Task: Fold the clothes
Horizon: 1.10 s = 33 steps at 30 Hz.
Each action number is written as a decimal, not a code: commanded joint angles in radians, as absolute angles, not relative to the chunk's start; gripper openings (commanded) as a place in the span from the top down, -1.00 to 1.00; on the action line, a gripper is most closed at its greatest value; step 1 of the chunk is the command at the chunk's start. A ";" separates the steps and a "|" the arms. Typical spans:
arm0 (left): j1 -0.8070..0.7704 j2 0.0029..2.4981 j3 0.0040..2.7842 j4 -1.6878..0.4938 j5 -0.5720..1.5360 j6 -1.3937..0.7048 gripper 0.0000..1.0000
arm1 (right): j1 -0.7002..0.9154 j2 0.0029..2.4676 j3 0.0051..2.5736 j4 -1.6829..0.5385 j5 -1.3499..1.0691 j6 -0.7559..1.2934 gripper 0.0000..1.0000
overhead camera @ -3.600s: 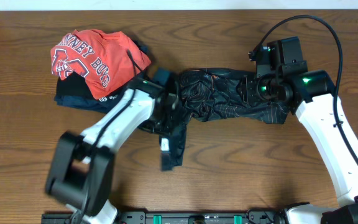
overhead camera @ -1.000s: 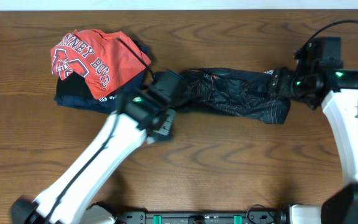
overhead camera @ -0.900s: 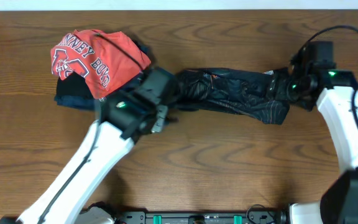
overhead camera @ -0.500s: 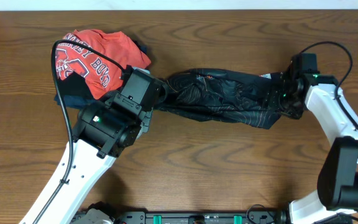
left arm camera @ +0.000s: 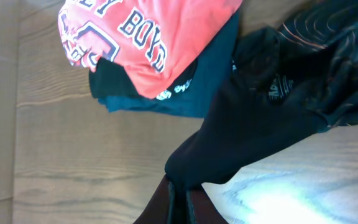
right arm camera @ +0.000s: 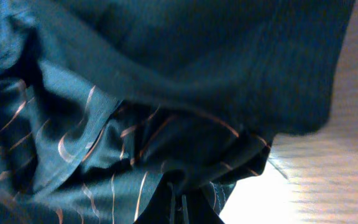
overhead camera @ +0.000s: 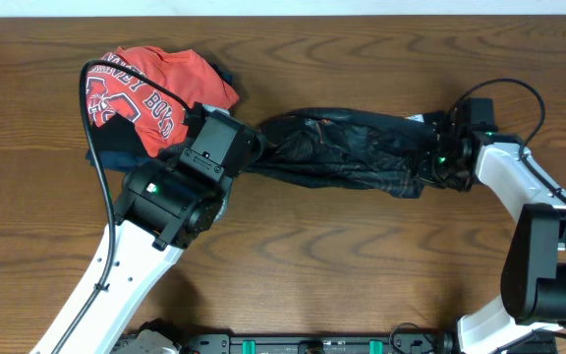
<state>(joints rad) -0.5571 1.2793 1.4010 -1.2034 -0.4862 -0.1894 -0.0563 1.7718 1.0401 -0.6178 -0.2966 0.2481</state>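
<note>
The black cycling jersey (overhead camera: 352,152) with fine grey-orange contour lines hangs stretched and bunched between my two grippers across the table's middle. My left gripper (overhead camera: 249,157) is shut on its left end; in the left wrist view (left arm camera: 180,202) the jaws pinch a point of black cloth (left arm camera: 253,130). My right gripper (overhead camera: 438,157) is shut on its right end; in the right wrist view (right arm camera: 178,208) the jaws clamp a fold of patterned cloth (right arm camera: 135,93). The sponsor logos are partly hidden in the folds.
A red T-shirt with white lettering (overhead camera: 155,88) lies on a folded dark navy garment (overhead camera: 116,152) at the back left, close to my left gripper. Both show in the left wrist view: the T-shirt (left arm camera: 148,31) and the navy garment (left arm camera: 166,99). Bare wooden table (overhead camera: 362,265) lies in front.
The left gripper lifted and pulled the jersey taut. The hanging left part came up off the table. The right gripper came down and closed on the jersey's right end.
</note>
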 commanded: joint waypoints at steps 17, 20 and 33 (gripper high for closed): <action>-0.553 1.149 1.457 -1.234 -0.569 -0.223 0.88 | -0.373 1.179 1.135 -0.857 -0.444 0.186 0.98; -0.553 1.147 1.457 -1.214 -0.568 -0.223 0.88 | -0.372 1.176 1.135 -0.833 -0.445 0.189 0.98; -0.553 1.320 1.457 -1.137 -0.505 -0.189 0.88 | -0.335 1.555 1.135 -0.558 -0.453 0.274 -0.45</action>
<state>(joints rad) -0.5571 1.2827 1.4307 -1.1378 -0.5034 -0.2020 -0.3462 1.4723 1.1278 -0.5621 -0.4458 0.2565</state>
